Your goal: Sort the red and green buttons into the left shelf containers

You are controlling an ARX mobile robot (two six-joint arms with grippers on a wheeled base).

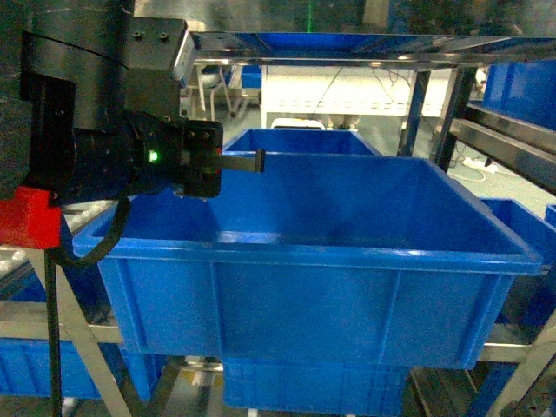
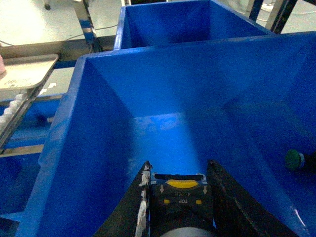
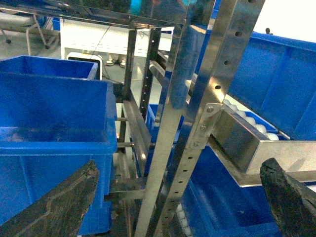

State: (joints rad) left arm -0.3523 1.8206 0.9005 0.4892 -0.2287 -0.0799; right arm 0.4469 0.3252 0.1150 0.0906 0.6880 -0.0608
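Overhead, my left gripper reaches over the near bin. Left wrist: my fingers clamp a button block, its cap visible; bin floor lies below, green button to the right. Right wrist: my right gripper spread wide, shelf post ahead.

glossy blue plastic bin, brushed perforated metal shelf frame

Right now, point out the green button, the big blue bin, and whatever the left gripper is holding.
Green button [image 2: 295,159], left wrist view, on its round cap.
Big blue bin [image 1: 347,254], head view, on its front rim.
Held switch block [image 2: 180,193], left wrist view, on its black body between the left gripper's fingers.
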